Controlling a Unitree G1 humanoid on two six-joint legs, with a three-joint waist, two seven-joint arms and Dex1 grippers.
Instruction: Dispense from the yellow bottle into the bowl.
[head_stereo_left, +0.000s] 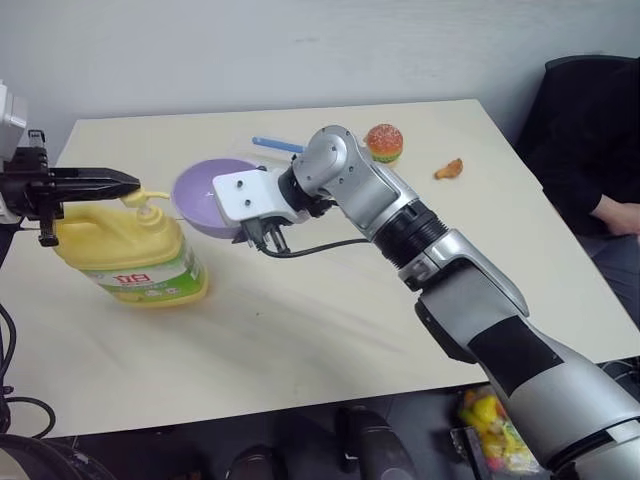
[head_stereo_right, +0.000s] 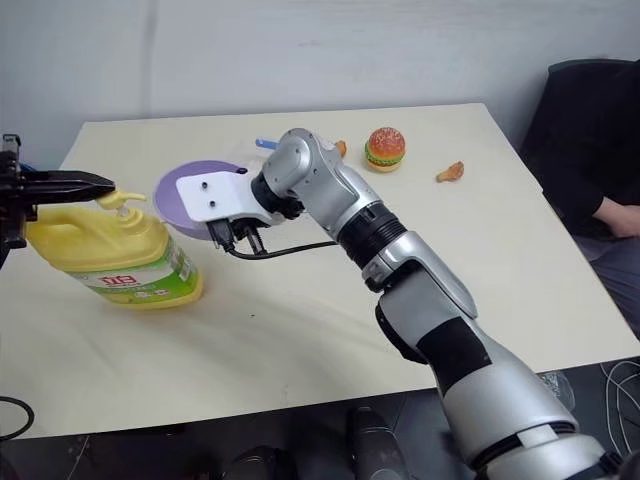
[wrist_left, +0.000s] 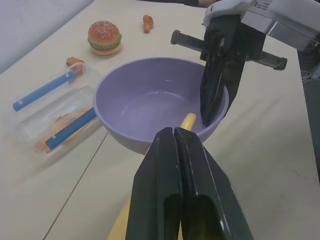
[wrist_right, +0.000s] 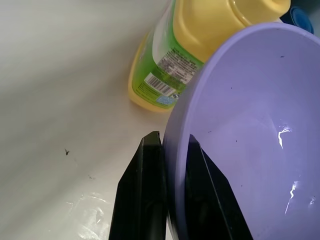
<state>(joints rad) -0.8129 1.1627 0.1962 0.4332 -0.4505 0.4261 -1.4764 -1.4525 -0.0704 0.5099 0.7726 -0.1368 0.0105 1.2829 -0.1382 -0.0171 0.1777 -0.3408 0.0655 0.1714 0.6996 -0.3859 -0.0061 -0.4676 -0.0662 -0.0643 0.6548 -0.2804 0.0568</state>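
Item: pump step. My right gripper (wrist_right: 167, 200) clamps bowl (wrist_left: 150, 105) rim under nozzle; left gripper (wrist_left: 175, 150) closed above yellow bottle (head_stereo_left: 130, 255) pump; next, I press down.

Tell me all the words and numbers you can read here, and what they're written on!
Red characters on the yellow bottle's green and white label: too blurred to read.
Fine print and barcode on the bottle's back label: too small to read.
Small print on the white housing at my right gripper: too small to read.
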